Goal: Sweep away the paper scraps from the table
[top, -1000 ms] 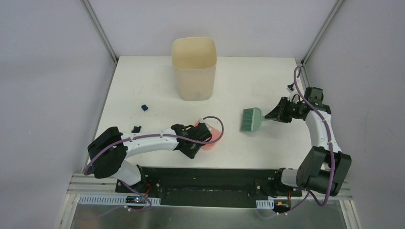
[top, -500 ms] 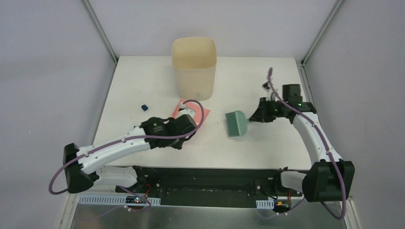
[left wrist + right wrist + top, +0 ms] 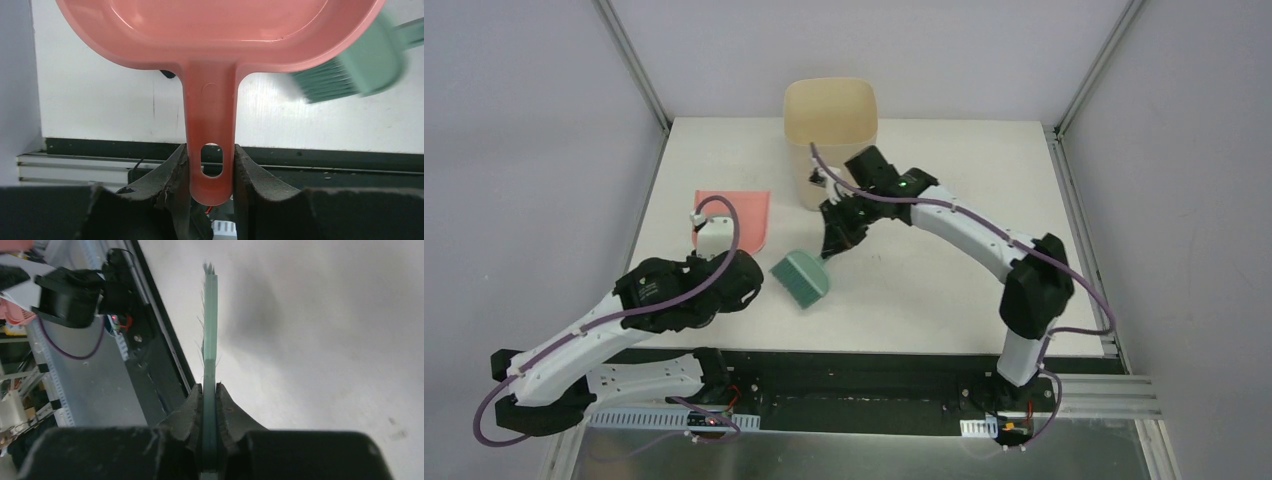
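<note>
My left gripper (image 3: 722, 256) is shut on the handle of the pink dustpan (image 3: 734, 217), which sits at the left of the white table (image 3: 954, 270). In the left wrist view the fingers clamp the handle (image 3: 210, 120), and a dark paper scrap (image 3: 168, 74) peeks out under the pan's rim. No other scraps show in the top view. My right gripper (image 3: 829, 247) is shut on the handle of the green hand brush (image 3: 801, 279), just right of the dustpan. The brush shows edge-on in the right wrist view (image 3: 210, 315) and blurred in the left wrist view (image 3: 350, 70).
The tall beige bin (image 3: 831, 150) stands at the back middle, right behind my right wrist. Metal posts rise at the rear corners. The black base rail (image 3: 864, 375) runs along the near edge.
My left arm has swung the dustpan left and back, over where the dark scraps lay. My right arm has carried the brush far left across the table, to in front of the bin.
</note>
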### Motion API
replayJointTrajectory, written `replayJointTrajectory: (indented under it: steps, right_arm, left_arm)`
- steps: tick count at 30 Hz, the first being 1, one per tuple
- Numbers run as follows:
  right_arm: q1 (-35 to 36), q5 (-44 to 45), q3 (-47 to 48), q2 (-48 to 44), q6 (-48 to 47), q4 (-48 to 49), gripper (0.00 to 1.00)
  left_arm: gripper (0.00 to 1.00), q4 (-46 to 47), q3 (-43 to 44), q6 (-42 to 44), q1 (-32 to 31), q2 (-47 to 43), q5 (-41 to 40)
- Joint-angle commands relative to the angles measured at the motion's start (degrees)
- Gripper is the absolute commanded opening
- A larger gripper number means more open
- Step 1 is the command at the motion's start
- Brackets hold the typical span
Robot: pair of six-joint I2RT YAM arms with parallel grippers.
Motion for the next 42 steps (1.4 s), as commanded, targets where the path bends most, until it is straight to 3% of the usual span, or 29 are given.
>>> replayJointTrajectory:
  steps: [1,4,5,9,14,16,17,22,25,30,35,42]
  right_arm:
    - [6.81,-1.65,12.58,9.73,11.33,7.02,0.00]
    - [8.89,0.18,14.80,13.29,16.62,16.73,0.00]
    - [9.14,0.54,14.42,14.08,24.42,21.55,0.00]
    - [10.20,0.84,15.51,18.88,39.87,35.09,0.00]
    - [10.89,0.92,25.42,29.61,42.10,41.81,0.00]
    - [11.21,0.47,29.13,34.24,59.35,42.66,0.00]
    - [11.37,0.93,31.01,36.08,61.73,42.60,0.00]
    - [12.80,4.28,38.38,40.66,63.39,32.47,0.00]
    - [13.75,14.71,40.90,41.48,61.58,25.09,0.00]
    - [14.20,21.44,40.33,40.39,60.57,14.80,0.00]
    - [13.53,25.00,32.58,34.12,57.93,6.18,0.00]
    - [7.74,26.32,12.89,19.21,50.26,2.32,0.00]
  left_arm:
    - [0.13,-8.53,5.33,-8.49,-0.34,-2.45,-3.80]
    - [0.13,-13.04,6.74,-13.39,-0.43,-3.42,-4.52]
    - [0.13,-13.62,7.11,-13.67,-0.41,-3.83,-4.64]
    - [0.10,-13.69,6.46,-14.47,-0.34,-8.05,-5.33]
    - [0.06,-13.70,6.47,-15.65,-0.36,-10.24,-5.59]
    - [0.06,-13.70,6.30,-14.92,-0.30,-9.44,-5.14]
    - [0.07,-13.67,6.22,-14.71,-0.25,-8.91,-4.87]
    - [0.07,-13.70,5.44,-14.99,-0.26,-7.26,-4.20]
    - [0.07,-13.70,5.22,-14.31,-0.26,-6.63,-4.43]
    - [0.08,-13.70,5.54,-13.70,-0.25,-5.55,-4.81]
    - [0.08,-13.64,5.29,-12.97,-0.25,-5.39,-4.64]
    - [0.08,-13.69,6.96,-9.40,-0.25,-5.81,-5.95]
